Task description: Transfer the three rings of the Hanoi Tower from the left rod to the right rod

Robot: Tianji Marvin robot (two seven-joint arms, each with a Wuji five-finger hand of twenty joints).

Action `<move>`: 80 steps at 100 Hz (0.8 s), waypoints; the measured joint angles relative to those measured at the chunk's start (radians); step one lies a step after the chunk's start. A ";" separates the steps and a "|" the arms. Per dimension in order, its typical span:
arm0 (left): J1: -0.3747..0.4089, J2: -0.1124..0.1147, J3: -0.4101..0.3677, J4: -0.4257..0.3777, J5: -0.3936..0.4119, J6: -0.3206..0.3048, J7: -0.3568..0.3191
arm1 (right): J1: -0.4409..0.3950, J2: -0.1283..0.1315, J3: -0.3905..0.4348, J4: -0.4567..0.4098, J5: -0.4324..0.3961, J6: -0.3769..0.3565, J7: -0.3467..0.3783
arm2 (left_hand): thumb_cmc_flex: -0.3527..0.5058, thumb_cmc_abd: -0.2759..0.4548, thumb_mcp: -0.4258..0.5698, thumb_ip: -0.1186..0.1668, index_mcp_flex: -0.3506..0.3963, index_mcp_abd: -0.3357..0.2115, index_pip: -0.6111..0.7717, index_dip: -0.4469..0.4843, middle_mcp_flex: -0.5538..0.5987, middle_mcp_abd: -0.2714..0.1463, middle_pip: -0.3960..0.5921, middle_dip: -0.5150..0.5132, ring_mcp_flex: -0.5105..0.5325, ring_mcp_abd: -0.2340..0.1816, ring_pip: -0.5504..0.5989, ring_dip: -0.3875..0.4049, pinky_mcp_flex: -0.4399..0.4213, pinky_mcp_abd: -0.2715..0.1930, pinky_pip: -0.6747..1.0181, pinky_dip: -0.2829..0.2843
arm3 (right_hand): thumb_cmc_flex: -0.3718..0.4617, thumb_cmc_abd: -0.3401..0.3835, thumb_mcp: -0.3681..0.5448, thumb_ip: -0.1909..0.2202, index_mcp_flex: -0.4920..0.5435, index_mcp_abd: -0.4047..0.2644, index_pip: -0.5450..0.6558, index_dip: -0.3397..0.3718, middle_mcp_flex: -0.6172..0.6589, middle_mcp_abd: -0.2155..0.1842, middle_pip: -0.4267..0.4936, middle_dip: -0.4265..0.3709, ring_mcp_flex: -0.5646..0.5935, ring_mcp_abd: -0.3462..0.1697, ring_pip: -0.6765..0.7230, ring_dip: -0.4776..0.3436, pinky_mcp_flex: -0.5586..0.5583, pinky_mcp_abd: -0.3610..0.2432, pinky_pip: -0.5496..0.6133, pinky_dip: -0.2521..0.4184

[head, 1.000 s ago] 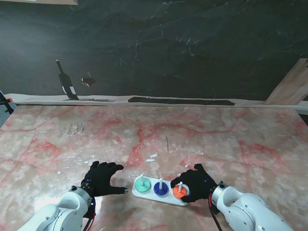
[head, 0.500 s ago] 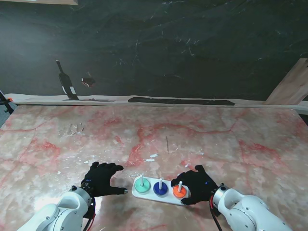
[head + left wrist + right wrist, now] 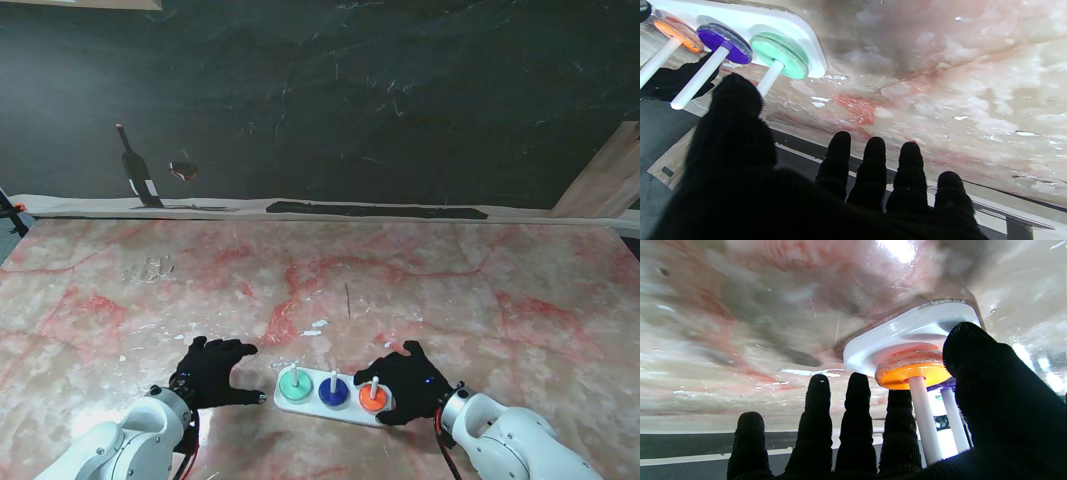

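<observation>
Two hands: both black-gloved, both spread and holding nothing.
Right hand (image 3: 408,381): palm down just beside the right end of the white plastic three-rod base (image 3: 341,409); fingers (image 3: 818,413) fanned apart past the base, thumb (image 3: 977,373) close by the small orange ring (image 3: 373,398), whether touching I cannot tell.
Left hand (image 3: 212,371): open flat near the base's left end, thumb (image 3: 736,100) reaching toward the left rod, clear of the wide mint-green ring (image 3: 295,384).
Rings: one per rod, mint-green on the left, dark blue ring (image 3: 333,392) on the middle, orange on the right.
Step in hand: likely the right hand taking the orange ring off the right rod to free it for the green.
Doing it well: pinch the orange ring's rim between thumb and forefinger, lift straight up along the white rod (image 3: 923,420) until clear of its tip; a tilted pull may jam the ring or drag the light base.
</observation>
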 measured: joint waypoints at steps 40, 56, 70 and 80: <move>-0.006 0.000 0.007 0.007 0.002 0.007 0.002 | 0.017 -0.003 -0.007 0.032 0.017 -0.018 -0.046 | 0.000 0.000 0.000 0.000 0.000 0.000 0.000 0.000 0.000 0.000 0.000 0.000 0.000 0.000 0.001 0.012 0.000 0.000 0.008 0.021 | 0.029 0.008 -0.031 0.000 0.117 -0.004 0.051 0.003 0.108 0.000 0.027 0.023 0.101 -0.023 0.061 0.032 0.008 0.000 0.002 0.001; -0.007 0.000 0.007 0.008 0.003 0.008 0.004 | 0.019 -0.004 -0.003 0.040 0.019 -0.034 -0.054 | 0.000 0.000 0.000 0.000 0.000 0.000 0.000 0.001 0.000 0.000 0.000 0.000 0.000 0.000 0.001 0.012 0.000 0.000 0.012 0.023 | 0.029 0.008 -0.042 0.000 0.124 -0.008 0.071 0.004 0.119 0.000 0.031 0.032 0.101 -0.023 0.061 0.032 0.011 0.000 0.008 0.001; -0.007 0.000 0.008 0.009 0.003 0.009 0.005 | 0.020 -0.004 0.001 0.043 0.025 -0.046 -0.054 | 0.000 0.000 0.000 0.000 0.000 0.000 0.000 0.001 0.000 0.000 0.000 0.000 0.000 0.000 0.002 0.012 0.000 0.000 0.012 0.023 | 0.029 0.012 -0.043 0.000 0.123 -0.008 0.078 0.004 0.119 0.000 0.040 0.040 0.101 -0.023 0.061 0.032 0.011 0.000 0.008 0.001; -0.008 0.000 0.008 0.010 0.003 0.009 0.005 | 0.021 -0.005 0.003 0.044 0.026 -0.051 -0.054 | 0.000 0.000 0.000 0.000 0.000 0.000 0.000 0.001 0.001 0.000 0.000 0.000 0.000 0.000 0.013 0.012 0.000 0.000 0.012 0.023 | 0.029 0.016 -0.051 0.000 0.126 -0.011 0.090 0.014 0.120 0.000 0.044 0.048 0.101 -0.023 0.061 0.032 0.011 0.000 0.008 0.001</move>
